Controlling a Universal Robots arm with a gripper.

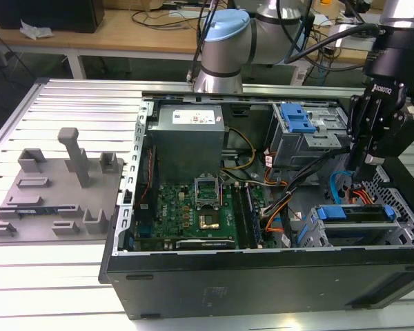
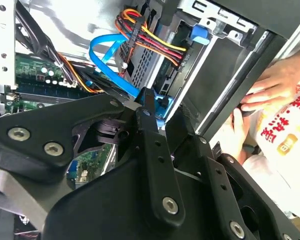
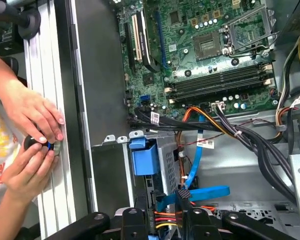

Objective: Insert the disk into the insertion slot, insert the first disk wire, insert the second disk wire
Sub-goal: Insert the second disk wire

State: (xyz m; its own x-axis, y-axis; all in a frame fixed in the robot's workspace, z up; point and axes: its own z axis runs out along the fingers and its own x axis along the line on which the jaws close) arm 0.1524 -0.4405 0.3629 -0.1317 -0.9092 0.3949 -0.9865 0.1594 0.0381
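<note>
The disk [image 1: 353,213] sits inside the insertion slot [image 1: 316,235] at the case's front corner on the exterior view's right, and its blue carrier handle [image 3: 142,156] shows beside the perforated cage wall [image 3: 169,167]. My gripper [image 1: 359,169] hangs just above the cage's rear. In the first wrist view the gripper [image 3: 183,201] is part open around the black plug of a flat blue wire [image 3: 205,192]. The same blue wire [image 2: 107,55] loops beyond the fingertips [image 2: 145,102]. A red, yellow and orange wire bundle [image 2: 155,37] runs to the back of the cage.
The open case [image 1: 262,276] holds a motherboard [image 1: 200,207], a power supply [image 1: 186,138] and a taller cage with a blue latch [image 1: 297,118]. A person's hands [image 3: 32,140] rest on the table rail beside the case. A grey fixture plate [image 1: 55,193] lies at the exterior view's left.
</note>
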